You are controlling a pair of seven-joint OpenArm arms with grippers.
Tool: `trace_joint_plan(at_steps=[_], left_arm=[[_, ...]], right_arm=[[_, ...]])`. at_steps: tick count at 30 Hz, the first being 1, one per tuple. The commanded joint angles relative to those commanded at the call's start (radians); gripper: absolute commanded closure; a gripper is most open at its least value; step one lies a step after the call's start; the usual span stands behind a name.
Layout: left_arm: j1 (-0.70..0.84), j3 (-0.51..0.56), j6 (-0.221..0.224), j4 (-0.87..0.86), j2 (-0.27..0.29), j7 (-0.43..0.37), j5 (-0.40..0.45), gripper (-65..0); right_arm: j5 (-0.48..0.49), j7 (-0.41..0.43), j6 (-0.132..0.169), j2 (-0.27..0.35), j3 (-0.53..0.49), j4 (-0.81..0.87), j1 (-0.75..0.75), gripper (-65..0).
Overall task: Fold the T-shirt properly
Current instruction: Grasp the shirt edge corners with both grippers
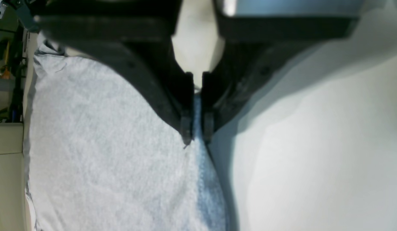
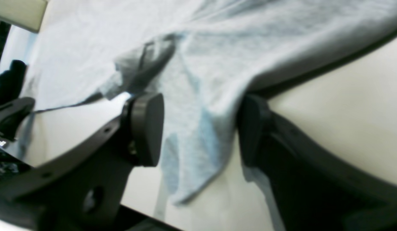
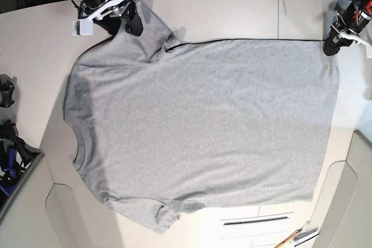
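T-shirt (image 3: 200, 126) lies flat on the table (image 3: 232, 13), plain side up, neck on the base view's left. Left gripper (image 1: 197, 134) is clamped on the hem corner at the far right. Right gripper (image 2: 200, 128) has jaws apart, straddling the far sleeve's edge.

The large short-sleeved cotton T-shirt (image 3: 197, 126) is light heather-grey, plain and unpatterned on its upper side. The smooth flat counter (image 3: 232, 15) is cream-white. Both matte plastic pincers, left (image 3: 331, 46) and right (image 3: 125, 24), are black.
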Motion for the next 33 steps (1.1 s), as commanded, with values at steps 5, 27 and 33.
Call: trace_joint_plan(at_steps=[5,27,33], left_arm=[[0.000,0.000,0.000,0.000,0.000,-0.001,-0.001,0.0],[0.000,-0.014,0.000,0.022,-0.016,-0.008,-0.095,0.0],[0.000,-0.055,0.000,0.113,-0.019,-0.008,-0.094,0.0]], right_arm=[[0.000,0.000,0.000,-0.007,-0.001,0.000,0.022,-34.5],[-0.068,-0.048,0.178,-0.004,0.097,0.093,0.014,0.0],[0.029,-0.079,0.207,0.012,0.181,0.167,-0.005,0.0]])
